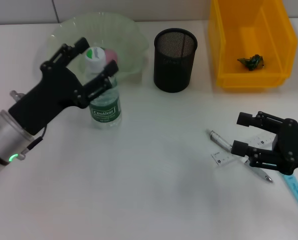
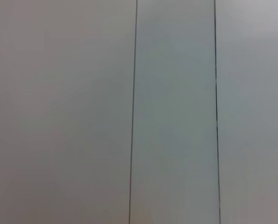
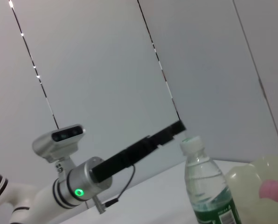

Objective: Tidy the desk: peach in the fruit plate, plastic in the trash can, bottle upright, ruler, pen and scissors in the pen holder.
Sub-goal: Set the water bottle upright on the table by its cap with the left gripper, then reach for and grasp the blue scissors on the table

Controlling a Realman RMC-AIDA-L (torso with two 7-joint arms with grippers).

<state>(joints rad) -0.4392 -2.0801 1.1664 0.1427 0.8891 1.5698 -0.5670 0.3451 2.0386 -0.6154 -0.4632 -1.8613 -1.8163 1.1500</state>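
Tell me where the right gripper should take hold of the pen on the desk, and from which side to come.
Grip the pen on its bare upper barrel near the cap end, coming straight down from above with the jaws across its width. It lies flat and diagonal, and its lower half is resting across a white ruler beneath the right gripper, so that end looks crowded. The left gripper brackets the bottle.

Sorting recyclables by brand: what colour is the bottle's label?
Green with white lettering on the bottle; clearest in the head view.
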